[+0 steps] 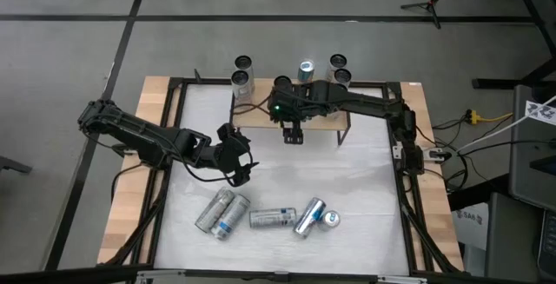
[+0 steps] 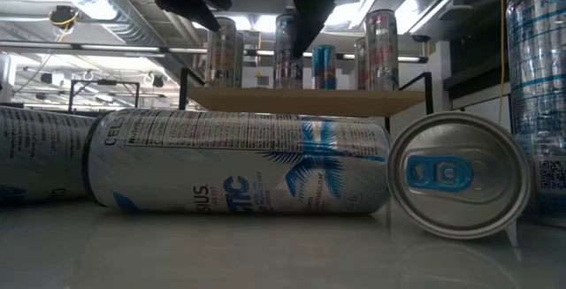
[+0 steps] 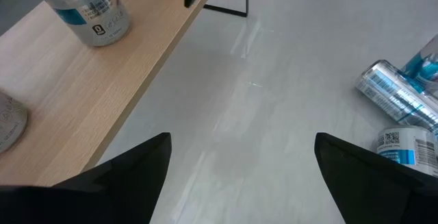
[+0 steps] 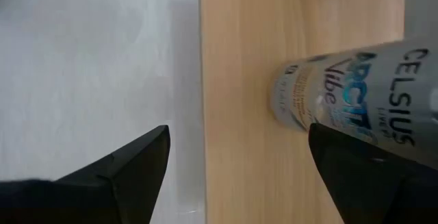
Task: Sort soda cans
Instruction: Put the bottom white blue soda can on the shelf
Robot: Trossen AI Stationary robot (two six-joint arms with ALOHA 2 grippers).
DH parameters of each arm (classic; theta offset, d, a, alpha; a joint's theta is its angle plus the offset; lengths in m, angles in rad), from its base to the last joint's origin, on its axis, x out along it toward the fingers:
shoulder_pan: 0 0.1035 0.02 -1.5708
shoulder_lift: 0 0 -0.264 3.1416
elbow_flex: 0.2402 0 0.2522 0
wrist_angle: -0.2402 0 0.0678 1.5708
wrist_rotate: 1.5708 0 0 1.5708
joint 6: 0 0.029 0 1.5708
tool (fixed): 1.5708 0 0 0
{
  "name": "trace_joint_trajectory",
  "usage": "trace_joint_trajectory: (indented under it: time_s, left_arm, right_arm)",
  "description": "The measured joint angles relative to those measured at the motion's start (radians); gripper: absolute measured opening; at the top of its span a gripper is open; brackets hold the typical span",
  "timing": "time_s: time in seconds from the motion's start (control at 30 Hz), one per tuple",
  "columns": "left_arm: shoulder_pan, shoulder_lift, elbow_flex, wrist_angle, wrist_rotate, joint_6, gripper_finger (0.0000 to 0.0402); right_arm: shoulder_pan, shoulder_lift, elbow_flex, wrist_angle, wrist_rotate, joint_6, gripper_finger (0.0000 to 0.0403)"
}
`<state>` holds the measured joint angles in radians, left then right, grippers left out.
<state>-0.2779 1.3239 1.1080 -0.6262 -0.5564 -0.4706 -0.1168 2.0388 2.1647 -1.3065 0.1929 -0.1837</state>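
Soda cans are in neither tool: the left tool (image 1: 236,164) hovers wide open and empty over the white surface (image 1: 365,188) just beside the wooden shelf (image 1: 261,115), and the right tool (image 1: 293,134) hangs open and empty at the shelf's front edge, near an upright can (image 4: 356,90) standing on it. Six cans (image 1: 305,70) stand upright on the shelf. I judge the sorting about half done, since a loose row (image 1: 272,218) of about five cans is left on the surface nearer the front, most lying down.
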Motion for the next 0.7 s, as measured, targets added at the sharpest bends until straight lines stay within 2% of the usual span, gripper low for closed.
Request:
trace_joint_trajectory:
  time_s: [0.7]
  left_arm:
    - [0.000,0.000,0.000,0.000,0.000,0.001,0.0354]
  right_arm:
    - [-0.088,0.009,0.000,0.101,-0.003,-0.008,0.0344]
